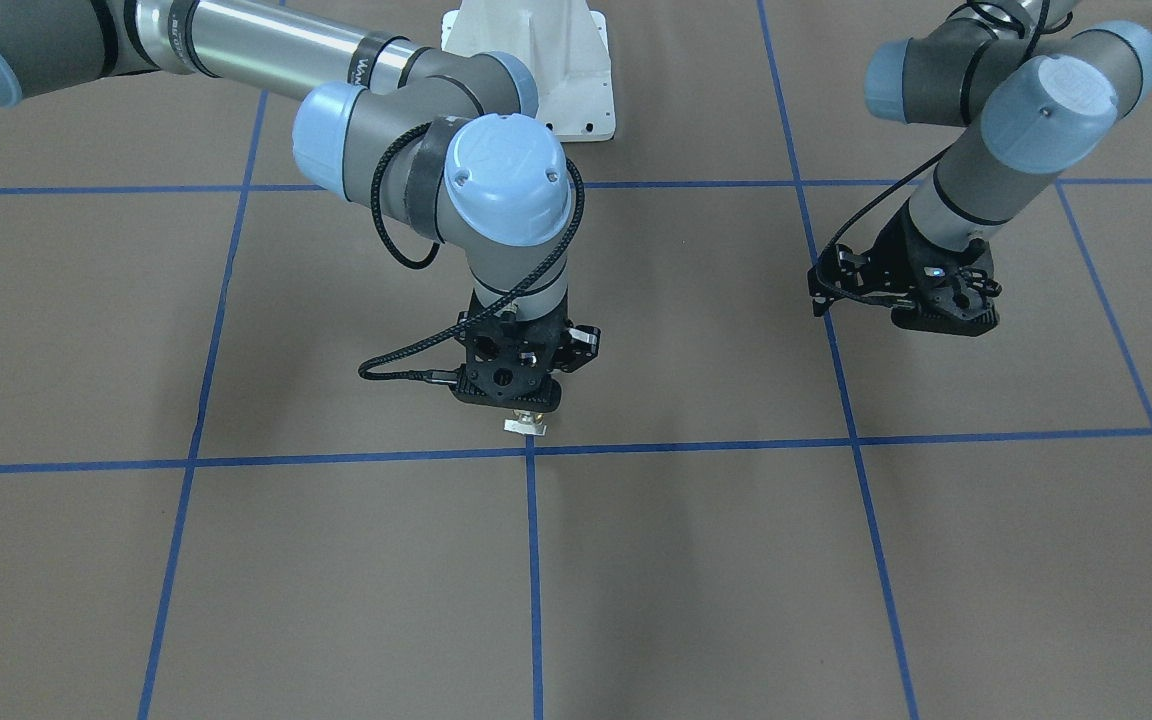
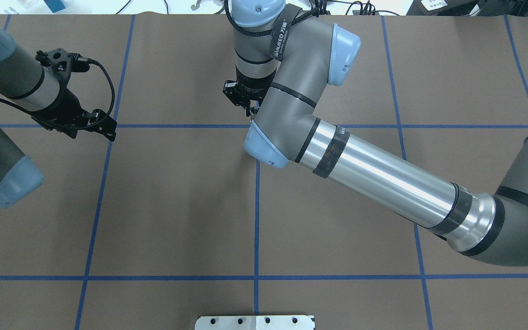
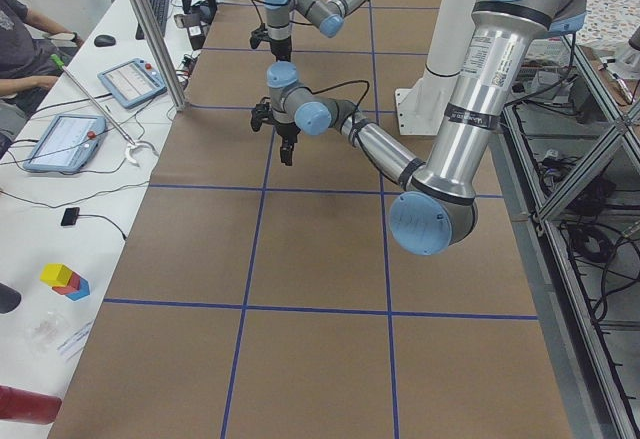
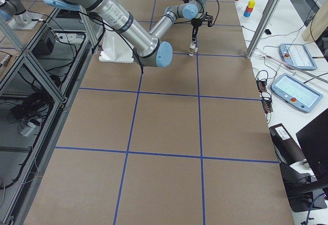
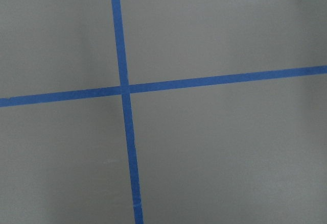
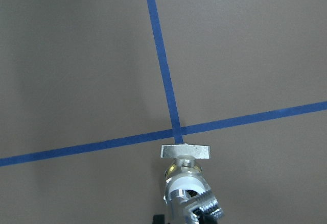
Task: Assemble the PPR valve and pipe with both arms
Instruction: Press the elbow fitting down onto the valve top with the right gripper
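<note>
My right gripper (image 1: 524, 408) points straight down and is shut on the PPR valve (image 1: 525, 425), just above a blue tape crossing (image 1: 531, 448). In the right wrist view the valve (image 6: 185, 175) shows its flat pale tab handle, brass middle and white ring. A shiny chrome threaded part (image 6: 207, 211), seemingly the pipe, sits against the valve's near end; I cannot tell how firmly they are joined. My left gripper (image 1: 941, 318) hangs apart over bare table, open and empty. It also shows in the overhead view (image 2: 101, 128). The left wrist view shows only table and tape.
The white robot base plate (image 1: 546, 60) stands at the table's robot side. Blue tape lines (image 5: 125, 89) form a grid on the brown table. A metal post (image 3: 150, 29) and tablets (image 3: 60, 139) stand on the operators' bench beyond the table's far edge.
</note>
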Motion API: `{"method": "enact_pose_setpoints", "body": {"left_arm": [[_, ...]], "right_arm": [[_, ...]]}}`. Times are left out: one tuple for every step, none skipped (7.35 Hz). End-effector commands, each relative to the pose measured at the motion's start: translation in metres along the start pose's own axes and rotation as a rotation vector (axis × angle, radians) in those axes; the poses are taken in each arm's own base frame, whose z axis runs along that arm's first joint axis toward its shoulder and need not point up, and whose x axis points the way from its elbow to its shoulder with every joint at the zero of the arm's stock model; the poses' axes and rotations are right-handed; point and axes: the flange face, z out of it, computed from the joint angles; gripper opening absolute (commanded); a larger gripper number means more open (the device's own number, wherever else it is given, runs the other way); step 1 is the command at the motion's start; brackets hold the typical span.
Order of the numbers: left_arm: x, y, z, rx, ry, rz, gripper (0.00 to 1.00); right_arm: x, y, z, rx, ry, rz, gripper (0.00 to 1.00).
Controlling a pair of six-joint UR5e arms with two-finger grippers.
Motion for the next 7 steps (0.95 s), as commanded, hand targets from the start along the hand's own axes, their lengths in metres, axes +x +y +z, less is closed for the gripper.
{"method": "enact_pose_setpoints", "body": {"left_arm": [[0.0016, 0.0006, -0.0021, 0.003, 0.003, 0.002, 1.00], [0.0016, 0.0006, -0.0022, 0.003, 0.003, 0.002, 1.00], [0.0024, 0.0003, -0.0026, 0.004, 0.004, 0.003, 1.00], [0.0024, 0.0003, -0.0026, 0.004, 0.004, 0.001, 1.00], [0.0024, 0.0003, -0.0026, 0.004, 0.004, 0.001, 1.00], [0.0024, 0.0003, -0.0026, 0.004, 0.004, 0.003, 1.00], [0.0024, 0.0003, -0.0026, 0.004, 0.004, 0.003, 1.00]], "right_arm": [[0.0070, -0.0030, 0.0010, -0.003, 0.013, 0.010, 0.00], [0.0078, -0.0033, 0.0017, -0.002, 0.013, 0.010, 0.00], [0.0063, -0.0017, 0.0028, -0.003, 0.014, 0.009, 0.00], [0.0049, 0.0013, 0.0065, -0.006, 0.017, 0.007, 0.00], [0.0057, 0.0011, 0.0074, -0.006, 0.018, 0.008, 0.00], [0.0051, 0.0008, 0.0077, -0.007, 0.018, 0.008, 0.00], [0.0055, 0.0011, 0.0096, -0.006, 0.019, 0.007, 0.00]]}}
